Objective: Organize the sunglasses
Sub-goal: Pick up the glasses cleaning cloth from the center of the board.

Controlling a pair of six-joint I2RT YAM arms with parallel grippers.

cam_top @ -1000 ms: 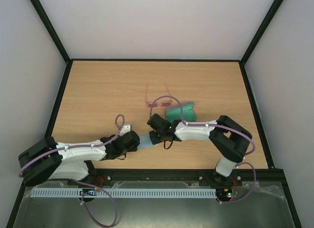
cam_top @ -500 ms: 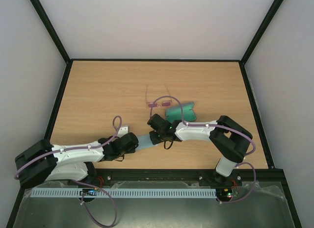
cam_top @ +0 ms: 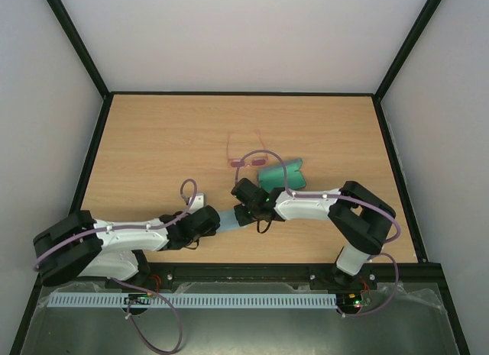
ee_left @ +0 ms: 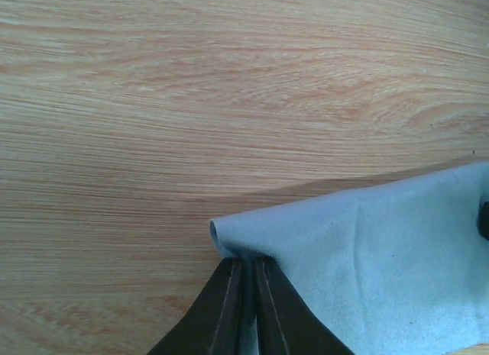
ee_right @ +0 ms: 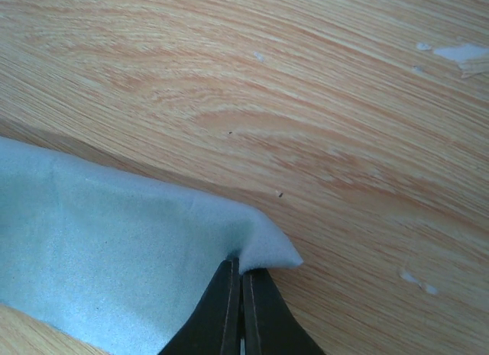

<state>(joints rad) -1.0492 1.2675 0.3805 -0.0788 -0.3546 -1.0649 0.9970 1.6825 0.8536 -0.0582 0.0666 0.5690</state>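
The sunglasses (cam_top: 243,153), with a thin pink-red frame, lie on the table behind both grippers, next to the teal-green case (cam_top: 281,173). A light-blue cloth (cam_top: 228,220) is stretched between the two grippers near the table's front. My left gripper (cam_top: 212,220) is shut on one corner of the cloth (ee_left: 359,256). My right gripper (cam_top: 243,212) is shut on the opposite corner (ee_right: 114,263). The cloth hangs just above the wood. The sunglasses do not show in either wrist view.
The wooden table (cam_top: 153,141) has black edge rails and white walls around it. A small white part sits on the left arm. White flecks (ee_right: 462,53) mark the wood in the right wrist view.
The left arm has shifted slightly, first back toward its base and then forward again. The cloth stays held between both grippers. The sunglasses and case have not moved.
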